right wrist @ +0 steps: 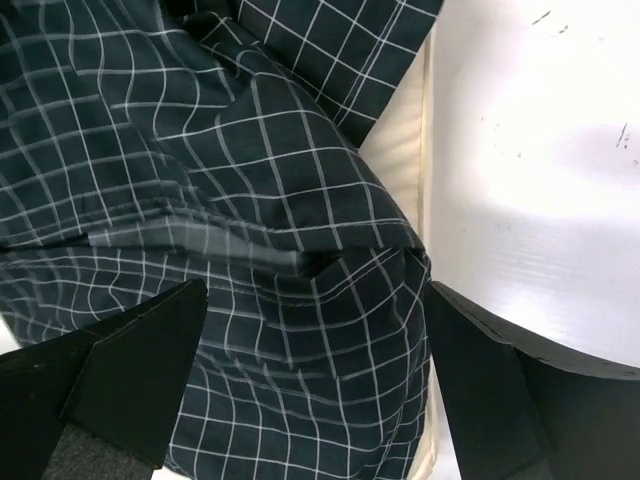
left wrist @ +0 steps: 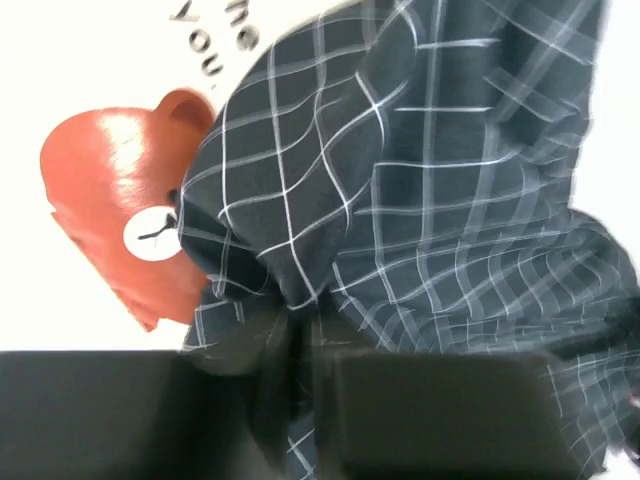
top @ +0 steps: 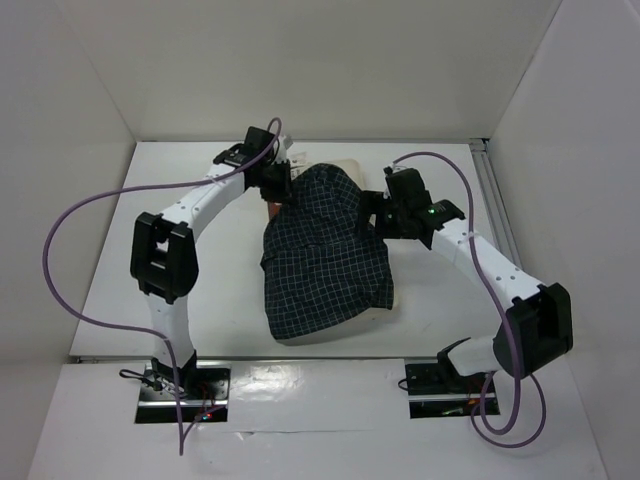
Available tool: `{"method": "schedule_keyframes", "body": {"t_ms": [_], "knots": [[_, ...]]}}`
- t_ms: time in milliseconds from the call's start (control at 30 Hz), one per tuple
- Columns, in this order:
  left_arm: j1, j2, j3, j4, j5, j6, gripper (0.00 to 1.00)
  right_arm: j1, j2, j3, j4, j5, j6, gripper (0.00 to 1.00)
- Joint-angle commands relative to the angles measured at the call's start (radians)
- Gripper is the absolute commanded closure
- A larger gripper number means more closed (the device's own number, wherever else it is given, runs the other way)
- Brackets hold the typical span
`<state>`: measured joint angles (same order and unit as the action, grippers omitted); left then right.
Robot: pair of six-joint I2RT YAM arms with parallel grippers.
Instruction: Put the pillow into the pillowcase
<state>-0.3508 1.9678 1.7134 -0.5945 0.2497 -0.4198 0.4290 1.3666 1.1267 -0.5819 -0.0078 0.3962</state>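
Note:
The dark checked pillowcase [top: 322,255] lies loose on top of most of the cream pillow [top: 345,165], whose far end and near right edge stick out. My left gripper [top: 276,182] is at the pillowcase's far left corner and is shut on a fold of the pillowcase [left wrist: 300,300]; the pillow's reddish round mark [left wrist: 115,190] shows beside it. My right gripper [top: 383,212] is open at the pillowcase's right side, its jaws spread either side of the cloth [right wrist: 300,330] with the pillow's cream edge [right wrist: 405,160] beside it.
The white table [top: 200,290] is walled on the left, back and right. A metal rail [top: 497,205] runs along the table's right edge. Purple cables loop from both arms.

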Motion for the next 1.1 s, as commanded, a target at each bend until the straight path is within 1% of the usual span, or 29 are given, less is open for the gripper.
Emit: {"method": "schedule_keyframes", "body": {"t_ms": [0,67,167,200,300,333,433,467,533,600,633,700,767,800,833,867,900,933,967,1033,1067], "knots": [[-0.005,-0.076,0.093,0.009,0.051,0.004,1.0,-0.016,-0.009,0.024,0.033,-0.009,-0.022,0.04],[0.016,-0.121,0.141,-0.02,0.042,0.004,1.0,-0.027,-0.009,0.033,0.024,-0.009,-0.022,0.01],[0.093,-0.19,0.163,-0.056,0.022,-0.016,1.0,-0.027,-0.018,0.042,0.004,-0.009,-0.056,0.01],[0.155,-0.239,0.154,-0.056,0.022,-0.03,1.0,-0.027,-0.018,0.059,-0.01,-0.009,-0.056,0.01],[0.266,-0.282,0.117,-0.068,0.022,-0.079,1.0,-0.027,-0.009,0.071,-0.019,0.002,-0.068,0.0],[0.335,-0.303,0.104,-0.068,0.022,-0.103,1.0,-0.027,-0.009,0.059,0.0,-0.014,-0.068,0.0],[0.427,-0.352,0.01,-0.051,0.013,-0.141,1.0,-0.027,0.024,0.059,0.01,-0.076,-0.077,0.0],[0.441,-0.381,-0.017,-0.036,0.013,-0.164,1.0,-0.027,0.037,0.059,0.01,-0.104,-0.086,0.0],[0.464,-0.392,-0.087,-0.016,0.0,-0.183,1.0,-0.027,0.069,0.036,0.021,-0.15,-0.086,0.0],[0.493,-0.382,-0.124,-0.016,0.0,-0.195,1.0,-0.015,0.123,0.015,0.031,-0.15,-0.096,0.0],[0.503,-0.382,-0.155,-0.016,0.0,-0.195,1.0,0.005,0.138,-0.022,0.031,-0.14,-0.096,0.0],[0.515,-0.371,-0.187,-0.004,0.013,-0.205,1.0,0.054,0.175,-0.082,0.094,-0.112,-0.096,0.0],[0.527,-0.371,-0.215,0.007,0.023,-0.205,1.0,0.063,0.199,-0.143,0.117,-0.09,-0.086,0.0],[0.536,-0.371,-0.225,0.018,0.023,-0.205,1.0,0.063,0.21,-0.154,0.126,-0.08,-0.054,0.1],[0.536,-0.371,-0.225,0.018,0.023,-0.205,1.0,0.063,0.21,-0.154,0.126,-0.06,-0.042,0.28],[0.536,-0.371,-0.225,0.018,0.023,-0.205,1.0,0.063,0.21,-0.154,0.126,-0.023,-0.033,0.73],[0.545,-0.371,-0.225,0.018,0.023,-0.205,1.0,0.063,0.197,-0.144,0.126,0.015,-0.023,0.95],[0.546,-0.371,-0.225,0.018,0.032,-0.205,1.0,0.051,0.183,-0.125,0.087,0.056,-0.014,1.0],[0.546,-0.371,-0.216,0.018,0.033,-0.214,1.0,0.041,0.174,-0.079,0.064,0.143,-0.014,1.0],[0.546,-0.392,-0.216,0.018,0.033,-0.214,1.0,-0.002,0.155,-0.029,-0.001,0.234,-0.026,1.0],[0.546,-0.405,-0.206,0.018,0.046,-0.223,1.0,-0.047,0.143,0.032,-0.056,0.324,-0.037,1.0]]}}
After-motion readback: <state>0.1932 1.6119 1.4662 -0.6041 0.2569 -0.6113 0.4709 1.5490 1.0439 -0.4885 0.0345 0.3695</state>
